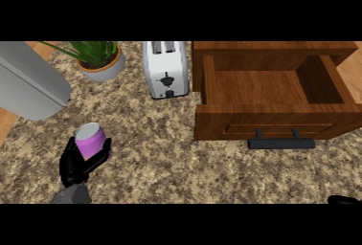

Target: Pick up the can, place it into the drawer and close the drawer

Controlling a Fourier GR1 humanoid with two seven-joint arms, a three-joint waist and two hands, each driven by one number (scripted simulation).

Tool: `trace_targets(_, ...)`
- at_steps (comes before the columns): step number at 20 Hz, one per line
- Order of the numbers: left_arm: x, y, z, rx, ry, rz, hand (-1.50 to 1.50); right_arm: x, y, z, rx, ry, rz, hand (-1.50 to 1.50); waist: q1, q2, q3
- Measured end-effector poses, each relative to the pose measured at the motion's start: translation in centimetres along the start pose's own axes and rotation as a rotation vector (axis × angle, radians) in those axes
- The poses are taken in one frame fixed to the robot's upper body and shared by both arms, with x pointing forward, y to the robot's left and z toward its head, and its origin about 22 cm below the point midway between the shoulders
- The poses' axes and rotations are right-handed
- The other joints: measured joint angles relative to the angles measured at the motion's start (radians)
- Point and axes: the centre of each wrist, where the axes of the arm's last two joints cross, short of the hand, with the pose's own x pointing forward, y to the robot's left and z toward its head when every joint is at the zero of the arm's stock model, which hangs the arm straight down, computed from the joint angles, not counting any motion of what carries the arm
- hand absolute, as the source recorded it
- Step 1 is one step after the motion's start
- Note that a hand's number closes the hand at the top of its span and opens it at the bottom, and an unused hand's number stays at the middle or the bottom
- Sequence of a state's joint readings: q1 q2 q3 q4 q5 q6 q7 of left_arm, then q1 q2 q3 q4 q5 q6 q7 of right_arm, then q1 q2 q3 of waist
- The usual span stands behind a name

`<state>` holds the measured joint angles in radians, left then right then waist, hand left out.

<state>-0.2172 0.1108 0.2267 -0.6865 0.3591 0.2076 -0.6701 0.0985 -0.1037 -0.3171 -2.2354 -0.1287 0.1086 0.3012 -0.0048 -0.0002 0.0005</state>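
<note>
The drawer [272,122] stands pulled open on the bench [184,162], its wooden interior exposed and its dark handle [280,143] projecting from the front panel. The can [90,139], purple with a pale top, is well to the left of the drawer, level with the drawer front. The left hand [74,165] is curled round the lower part of the can. Only an edge of the right hand [345,199] shows, below the drawer's right corner; its state cannot be told. A white toaster [166,69] stands just left of the drawer, and a potted plant [102,67] lies farther left.
</note>
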Motion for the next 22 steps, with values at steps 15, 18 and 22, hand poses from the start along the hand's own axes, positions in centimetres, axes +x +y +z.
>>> trace_targets(15,5.2,-11.0,-4.7,-0.467,-0.036,0.058,1.5,0.0,0.6,-0.4,-0.013,-0.014,0.011,-1.5,-0.011,0.003,-0.001)
trace_targets(18,7.2,-13.4,-5.0,-0.525,-0.047,0.04,1.5,0.1,0.1,-0.1,-0.022,-0.018,0.019,-1.5,-0.005,0.0,-0.001)
trace_targets(22,10.2,-16.8,-5.1,-0.582,-0.087,0.018,1.5,0.7,0.3,0.1,-0.027,-0.019,0.022,-1.5,-0.002,-0.001,0.0)
